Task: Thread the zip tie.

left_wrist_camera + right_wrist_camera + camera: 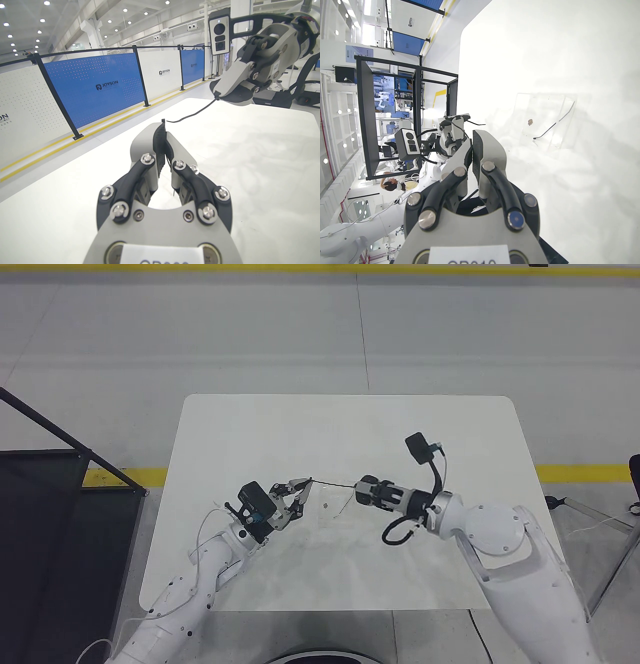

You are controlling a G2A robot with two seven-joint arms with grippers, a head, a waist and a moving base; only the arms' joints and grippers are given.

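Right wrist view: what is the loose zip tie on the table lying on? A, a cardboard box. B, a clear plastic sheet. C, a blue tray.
B: the loose zip tie lies on a clear plastic sheet spread flat on the white table.

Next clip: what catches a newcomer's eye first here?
A thin black zip tie spans the gap between the right gripper, shut on one end, and the shut left gripper over the table's middle. Beneath them a second tie lies on a clear sheet.
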